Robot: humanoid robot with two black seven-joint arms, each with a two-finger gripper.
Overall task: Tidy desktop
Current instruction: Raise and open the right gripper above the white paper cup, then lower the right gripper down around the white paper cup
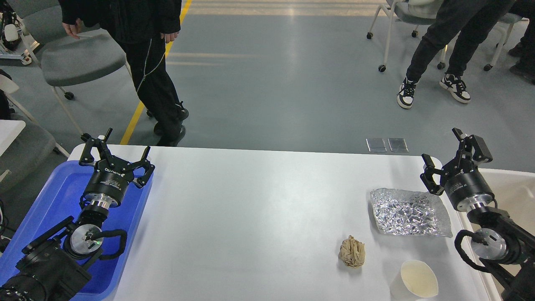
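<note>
1. The desktop (250, 217) is a wide white desk with rounded corners that fills the lower middle of the head view, with grey floor beyond its far edge.
2. The left tool (116, 155) hangs over the blue tray (50, 196) at the desk's left side, its fingers spread apart and holding nothing.
3. The right tool (452, 156) hovers at the desk's far right corner, beside the beige bin (514, 188), its fingers also spread and empty.
4. A crinkled sheet of silver foil (409, 212) lies flat on the desk near the right tool.
5. A crumpled tan paper ball (352, 251) sits near the foil, closer to the front edge.
6. A white paper cup (416, 279) stands upright at the front right, its mouth facing up toward the camera.
</note>
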